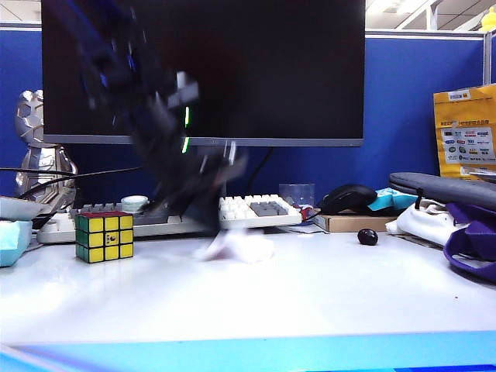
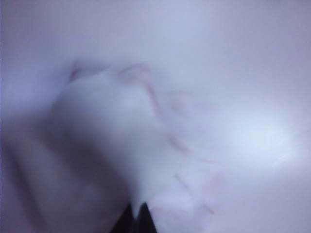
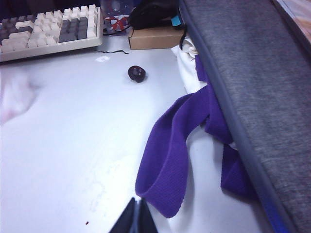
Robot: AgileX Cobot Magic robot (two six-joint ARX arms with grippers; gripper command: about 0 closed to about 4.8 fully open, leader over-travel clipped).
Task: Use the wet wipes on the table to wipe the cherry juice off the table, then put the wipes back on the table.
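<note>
The wet wipes (image 1: 235,246) are a crumpled white sheet on the table (image 1: 349,294) in front of the keyboard, motion-blurred. My left gripper (image 1: 211,223) comes down onto it as a dark blur. In the left wrist view the wet wipes (image 2: 121,131) cover the left and lower middle, with pink streaks, running from the closed tips of my left gripper (image 2: 137,216). My right gripper (image 3: 137,213) is shut and empty, low over the table (image 3: 73,145) next to a purple strap. A tiny speck of cherry juice (image 3: 87,223) lies near its tips. The wet wipes (image 3: 14,94) show blurred at that view's edge.
A dark cherry (image 1: 367,236) lies right of the wipes. Behind stand a keyboard (image 1: 248,211) and a monitor, and a Rubik's cube (image 1: 104,236) stands left of the wipes. A white bundle with purple straps (image 1: 469,244) and a grey case (image 1: 446,190) fill the right side. A pale blue lump (image 1: 12,240) sits far left.
</note>
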